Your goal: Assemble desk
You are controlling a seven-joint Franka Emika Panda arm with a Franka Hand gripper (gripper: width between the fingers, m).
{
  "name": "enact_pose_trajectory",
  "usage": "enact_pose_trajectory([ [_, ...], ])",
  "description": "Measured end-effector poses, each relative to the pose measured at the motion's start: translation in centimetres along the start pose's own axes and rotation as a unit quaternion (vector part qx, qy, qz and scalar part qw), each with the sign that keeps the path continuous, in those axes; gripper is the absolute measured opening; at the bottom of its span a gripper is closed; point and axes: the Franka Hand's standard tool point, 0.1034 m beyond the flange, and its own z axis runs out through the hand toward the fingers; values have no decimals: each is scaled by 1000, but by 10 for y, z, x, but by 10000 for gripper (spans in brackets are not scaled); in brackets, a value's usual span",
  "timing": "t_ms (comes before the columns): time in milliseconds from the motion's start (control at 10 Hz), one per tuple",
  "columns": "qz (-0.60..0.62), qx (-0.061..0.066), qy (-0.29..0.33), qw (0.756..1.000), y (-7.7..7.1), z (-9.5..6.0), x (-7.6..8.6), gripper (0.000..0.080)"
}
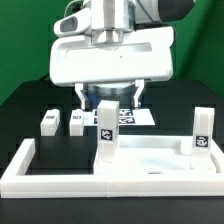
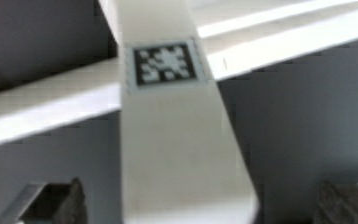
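One leg (image 1: pixel 107 135) stood upright on the tabletop (image 1: pixel 150 158), near the exterior view's middle, straddled by the tool (image 1: pixel 108 100), jaws spread, untouching. Closing off-centre could tip it over.

bright even light, blurred wrist view

Tool (image 1: pixel 110 100): broad white housing (image 1: pixel 110 58), boxy with rounded corners, smooth plastic, underside in grey shadow. Two white fingers (image 1: pixel 84 97) project beneath it; the wrist view shows them as blurred black-grey stubs (image 2: pixel 51 203). Wrist (image 1: pixel 104 14) above: pale grey cylinder. Black casing (image 1: pixel 172 9) beside it.
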Motion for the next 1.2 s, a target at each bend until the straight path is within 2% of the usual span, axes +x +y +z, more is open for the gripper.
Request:
enact_pose_trajectory([
  [300,10,19,-125,992,4,-5,-5,649],
  [400,8,21,-139,990,2,-7,3,649],
  [600,18,20,-138,990,2,-6,4,649],
  [800,38,17,-139,989,2,-6,4,391],
  [900,76,12,-139,987,1,-6,4,391],
  [1000,116,7,-140,983,1,-6,4,297],
  [1200,197,-3,-140,970,-1,-5,3,296],
])
